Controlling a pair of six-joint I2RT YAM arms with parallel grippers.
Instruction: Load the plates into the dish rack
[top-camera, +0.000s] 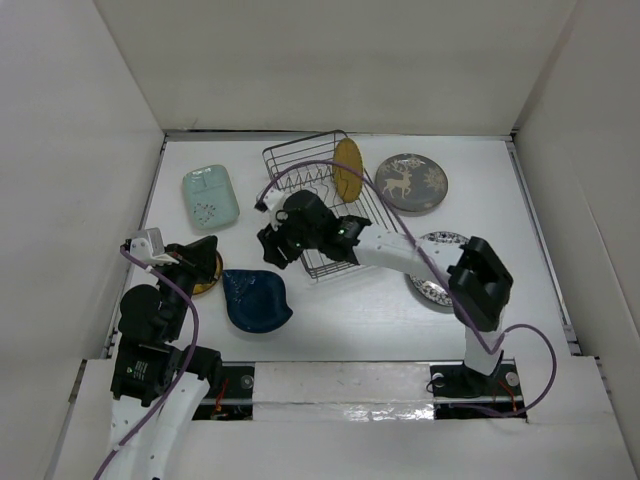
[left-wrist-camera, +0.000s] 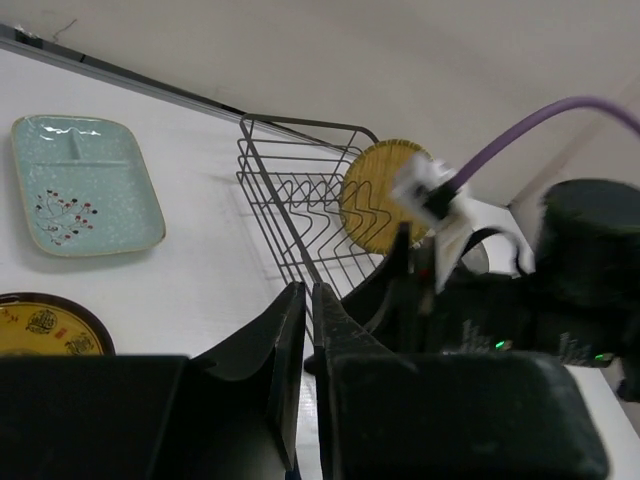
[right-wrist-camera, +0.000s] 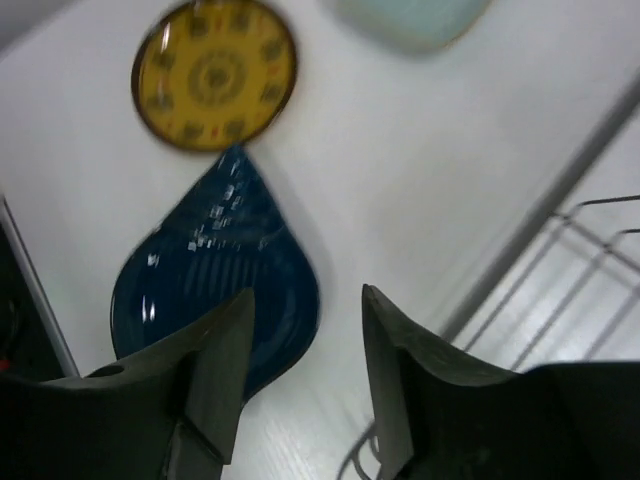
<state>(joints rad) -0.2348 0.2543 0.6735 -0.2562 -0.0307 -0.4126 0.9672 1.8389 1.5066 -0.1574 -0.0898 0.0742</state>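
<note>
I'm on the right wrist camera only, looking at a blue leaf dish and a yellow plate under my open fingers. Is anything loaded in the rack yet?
Observer: Yes, one upright yellow plate stands on edge at the far end of the dish rack.
Operator: And what's the other arm doing?
Observer: The left gripper is shut with nothing in it, beside the flat yellow plate on the table.
</note>
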